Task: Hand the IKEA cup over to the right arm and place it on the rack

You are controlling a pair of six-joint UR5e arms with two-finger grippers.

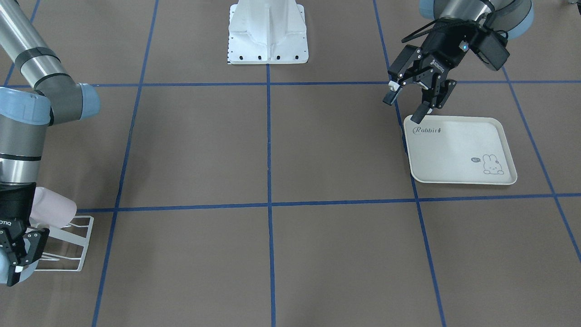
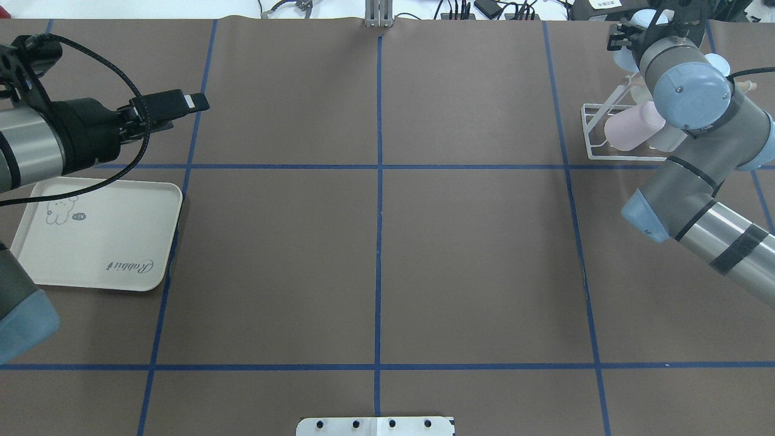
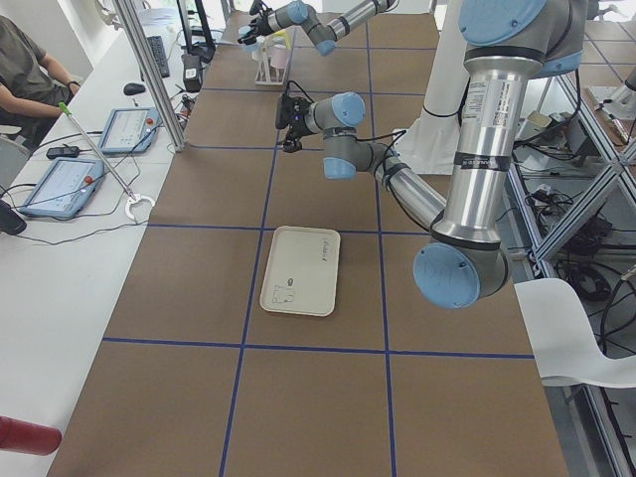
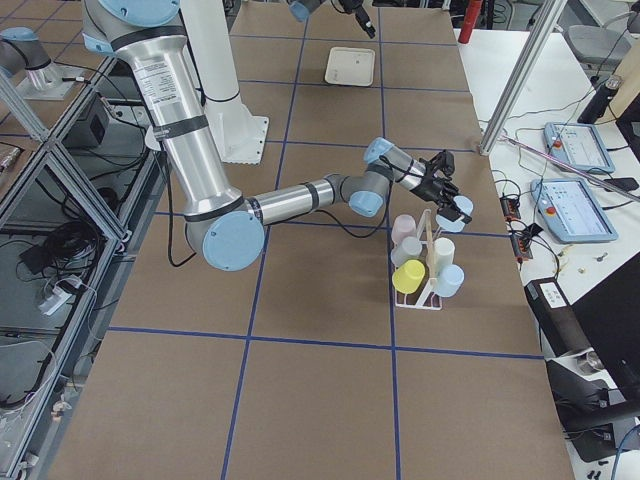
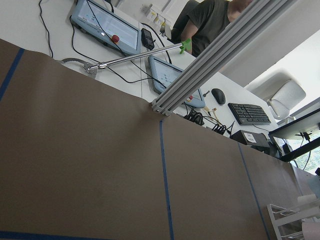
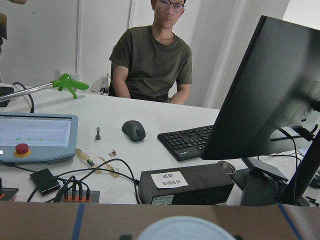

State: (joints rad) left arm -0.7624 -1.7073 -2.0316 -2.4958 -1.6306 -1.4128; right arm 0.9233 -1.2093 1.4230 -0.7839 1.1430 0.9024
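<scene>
A pale blue IKEA cup (image 4: 453,214) sits between the fingers of my right gripper (image 4: 447,198), just above the far end of the white wire rack (image 4: 420,285). Its round rim (image 6: 185,228) fills the bottom of the right wrist view. In the front-facing view the right gripper (image 1: 18,259) hangs over the rack (image 1: 68,245) at the lower left, shut on the cup (image 1: 5,269). My left gripper (image 1: 404,109) is open and holds nothing, above the inner edge of the cream rabbit tray (image 1: 454,154).
Several cups hang on the rack: a pink one (image 1: 52,206), a yellow one (image 4: 408,277) and other pale ones. A person sits at a desk with a keyboard (image 6: 187,141) and monitor beyond the table edge. The robot base (image 1: 268,32) stands at the middle of the table's back edge.
</scene>
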